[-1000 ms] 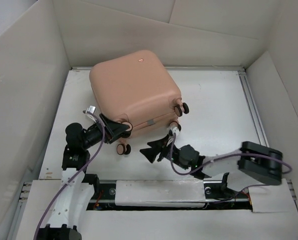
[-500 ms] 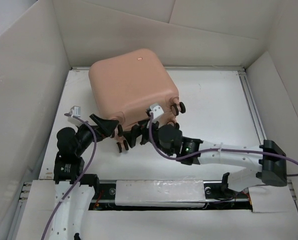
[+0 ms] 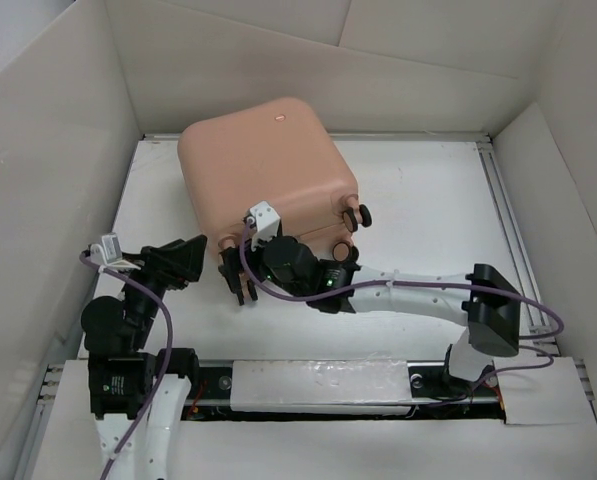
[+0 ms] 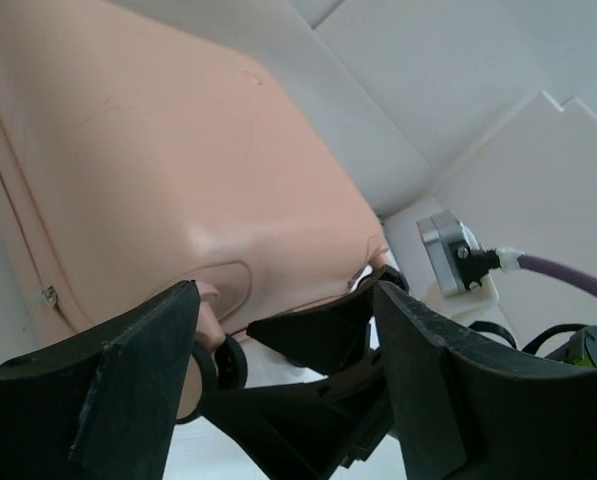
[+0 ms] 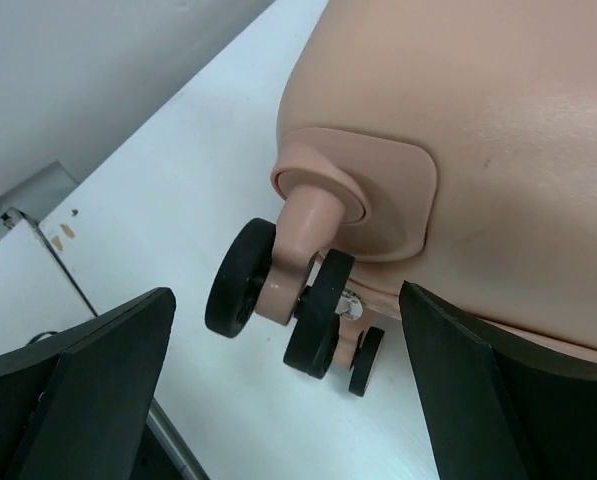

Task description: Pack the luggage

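The luggage (image 3: 263, 170) is a closed peach-pink hard-shell suitcase lying flat at the back middle of the table. Its black caster wheels (image 3: 356, 215) stick out along the near edge. My right gripper (image 3: 234, 278) is open at the near-left corner. In the right wrist view its jaws stand wide on either side of a caster wheel (image 5: 278, 295), not touching it, with the luggage (image 5: 458, 120) just behind. My left gripper (image 3: 190, 262) is open and empty, just left of that corner. The left wrist view shows the luggage (image 4: 178, 150) and my right gripper (image 4: 318, 400) between the left fingers (image 4: 128, 390).
The white table (image 3: 428, 210) is walled by tall cardboard panels (image 3: 48, 180) on the left, back and right. A metal rail (image 3: 508, 220) runs along the table's right side. The right arm (image 3: 418, 300) stretches across the front of the table.
My left gripper has pulled back to the left, off the luggage's near-left corner. My right gripper has swept left along the near edge to the corner wheels.
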